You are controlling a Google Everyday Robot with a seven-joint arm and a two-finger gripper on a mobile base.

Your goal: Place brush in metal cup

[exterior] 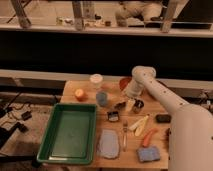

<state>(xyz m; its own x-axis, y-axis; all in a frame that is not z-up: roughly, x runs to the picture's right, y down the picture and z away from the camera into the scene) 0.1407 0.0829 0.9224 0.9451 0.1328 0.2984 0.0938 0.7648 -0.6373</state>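
Note:
The metal cup [138, 104] is small and dark-shiny and stands upright right of the table's centre. My gripper [129, 104] hangs from the white arm [142, 77], low over the table and just left of the cup. A small dark object [120, 105], possibly the brush, is right beside the gripper on its left. I cannot tell whether the gripper holds it. A pale blue cup [102, 98] stands further left.
A green tray [70, 132] fills the left of the wooden table [95, 162]. On the table are a white cup [96, 80], an orange fruit [80, 94], a red dish [125, 82], a black-and-white item [113, 116], a fork [124, 135], a yellowish piece [138, 123], a carrot [149, 136], a blue sponge [148, 153], a grey-blue cloth [108, 144] and a black item [162, 118].

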